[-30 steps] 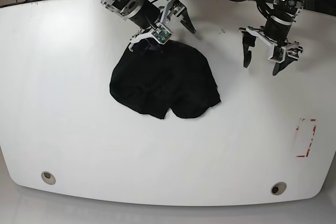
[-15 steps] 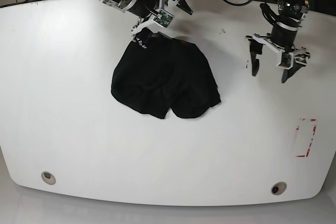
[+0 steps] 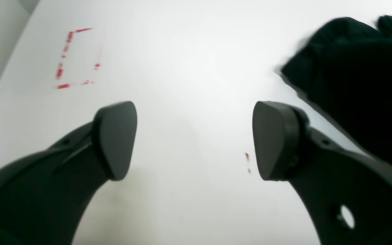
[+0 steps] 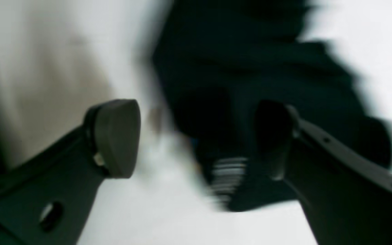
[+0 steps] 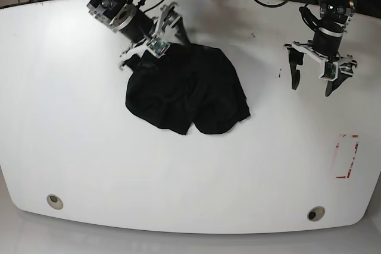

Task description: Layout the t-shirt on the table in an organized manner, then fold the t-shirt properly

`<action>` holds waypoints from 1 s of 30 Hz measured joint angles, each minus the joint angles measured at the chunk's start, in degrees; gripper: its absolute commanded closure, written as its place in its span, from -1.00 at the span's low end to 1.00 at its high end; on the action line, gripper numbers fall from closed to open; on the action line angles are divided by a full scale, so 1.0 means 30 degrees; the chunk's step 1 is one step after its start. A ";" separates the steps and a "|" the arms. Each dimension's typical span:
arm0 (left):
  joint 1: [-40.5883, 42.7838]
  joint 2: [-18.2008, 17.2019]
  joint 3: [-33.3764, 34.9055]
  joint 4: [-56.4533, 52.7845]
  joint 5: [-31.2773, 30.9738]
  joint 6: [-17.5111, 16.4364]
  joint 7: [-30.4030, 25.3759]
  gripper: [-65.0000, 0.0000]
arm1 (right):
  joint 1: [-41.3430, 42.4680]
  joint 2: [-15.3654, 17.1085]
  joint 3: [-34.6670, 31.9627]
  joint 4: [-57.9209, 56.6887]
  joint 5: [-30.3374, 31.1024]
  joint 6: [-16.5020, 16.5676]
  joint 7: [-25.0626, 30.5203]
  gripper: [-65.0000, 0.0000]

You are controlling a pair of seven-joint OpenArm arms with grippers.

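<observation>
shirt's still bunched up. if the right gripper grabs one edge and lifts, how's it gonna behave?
Likely floppy: the t-shirt lies in a rumpled heap with soft rounded lobes, so a lifted edge should drape, not hold shape. Overlapping layers may come up together. The table looks glossy, so the rest probably drags along easily. The right gripper is open at its far edge.

The black t-shirt [image 5: 187, 92] lies in a crumpled heap. It sits on the shiny white table [image 5: 89, 147], near the middle.

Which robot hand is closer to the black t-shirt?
The right one. The right end effector hangs open over the t-shirt at its far edge, without gripping it. The left end effector hangs open over bare table, well off to the shirt's side.
</observation>
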 measured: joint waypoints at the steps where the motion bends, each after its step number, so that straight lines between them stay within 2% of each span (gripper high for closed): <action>1: -0.0073 -0.0015 -0.0015 0.0000 0.0000 0.0015 -0.0036 -0.55 | 0.0182 -0.0255 0.0474 0.0000 -0.0007 0.0029 -0.0007 -0.49; 6: -0.0058 0.0022 0.0029 -0.0109 -0.0007 -0.0022 -0.0080 -0.55 | 0.1326 -0.0954 0.2441 -0.0007 0.0087 0.0255 0.0007 -0.50; 12: -0.0051 0.0015 0.0044 -0.0248 -0.0007 0.0007 0.0007 -0.55 | 0.3636 -0.1450 0.3461 -0.0379 0.0138 0.0219 -0.0146 -0.50; 16: -0.0058 0.0029 0.0102 -0.0248 -0.0007 0.0000 0.0007 -0.55 | 0.5646 -0.2586 0.3701 -0.1239 0.0131 0.0102 -0.1639 -0.50; 21: -0.0211 0.0066 0.0138 -0.0255 -0.0007 0.0000 0.0036 -0.55 | 0.8298 -0.3934 0.3570 -0.3577 0.0189 0.0248 -0.2484 -0.50; 30: -0.0335 0.0095 0.0423 -0.0255 -0.0007 -0.0073 0.0007 -0.55 | 1.1511 -0.5741 0.3687 -0.9100 0.0204 0.0117 -0.2630 -0.50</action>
